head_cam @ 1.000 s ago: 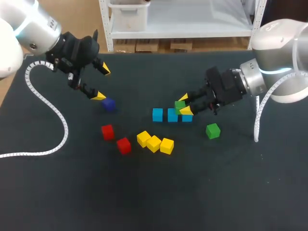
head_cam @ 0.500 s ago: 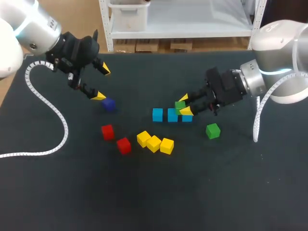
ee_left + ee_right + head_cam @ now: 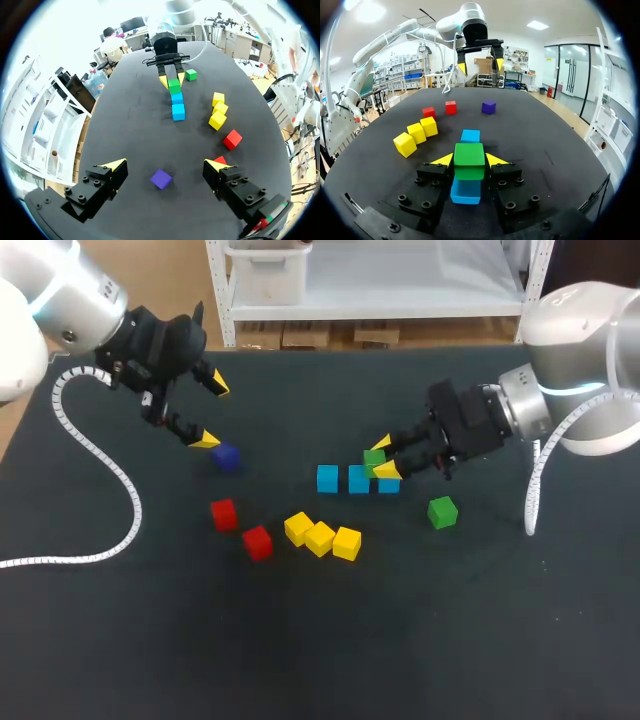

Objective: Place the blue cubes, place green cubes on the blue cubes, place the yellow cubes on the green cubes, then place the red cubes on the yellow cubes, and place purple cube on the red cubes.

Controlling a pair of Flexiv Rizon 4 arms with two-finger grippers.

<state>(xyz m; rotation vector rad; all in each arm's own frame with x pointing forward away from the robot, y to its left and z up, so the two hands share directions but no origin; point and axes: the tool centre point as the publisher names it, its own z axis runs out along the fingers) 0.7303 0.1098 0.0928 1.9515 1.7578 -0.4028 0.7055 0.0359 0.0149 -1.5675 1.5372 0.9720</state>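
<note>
Three yellow cubes (image 3: 320, 537) are sitting nearest, two red cubes (image 3: 257, 542) to their left. Behind them three blue cubes (image 3: 358, 479) are lying in a row. The right tool (image 3: 384, 457) is squeezing a green cube (image 3: 469, 155) over the row's right end. The left tool (image 3: 210, 410) is hanging wide open over the purple cube (image 3: 225, 456).

— Any lettering, numbers or labels to make out?
— None legible — only plain faces on the green cube (image 3: 469, 159) and the other cubes (image 3: 320, 538), and no print on the table (image 3: 300, 640).
</note>
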